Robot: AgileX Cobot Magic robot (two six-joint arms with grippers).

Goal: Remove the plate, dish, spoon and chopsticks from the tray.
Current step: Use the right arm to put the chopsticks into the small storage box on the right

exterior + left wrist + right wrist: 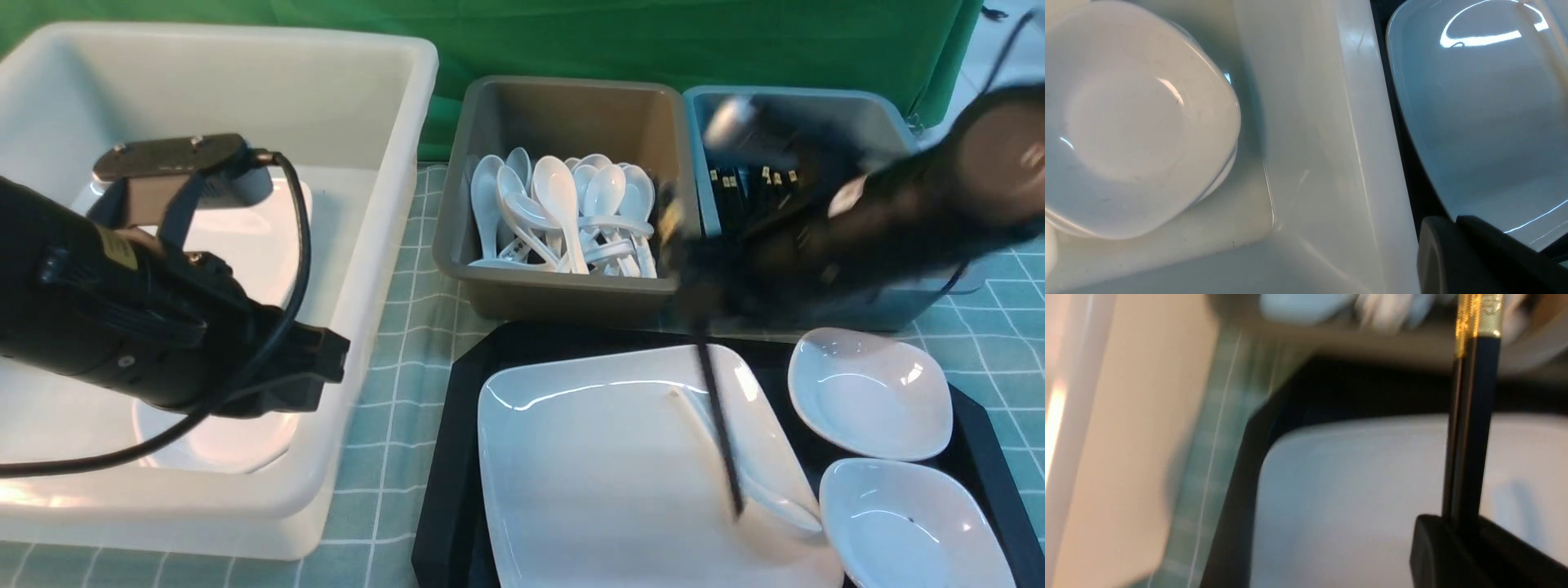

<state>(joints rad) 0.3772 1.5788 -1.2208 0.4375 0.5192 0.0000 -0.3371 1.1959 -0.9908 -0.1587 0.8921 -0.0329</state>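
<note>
The black tray (453, 490) holds the large white square plate (604, 474). The white spoon (784, 510) lies on the plate's right side. Two small white dishes (869, 392) (910, 527) sit on the tray's right. My right gripper (694, 306), blurred, is shut on the black chopsticks (722, 425), which hang tilted, tips down, over the plate. In the right wrist view the chopsticks (1470, 428) rise from the gripper (1461, 526), gold bands at their far end. My left gripper (1453, 222) is shut and empty, above the white tub's wall beside the plate (1474, 114).
A big white tub (392, 245) on the left holds stacked white dishes (1126, 122). Behind the tray, a grey tub (563, 310) is full of white spoons and a blue tub (890, 114) holds black chopsticks. A green checked cloth (400, 343) covers the table.
</note>
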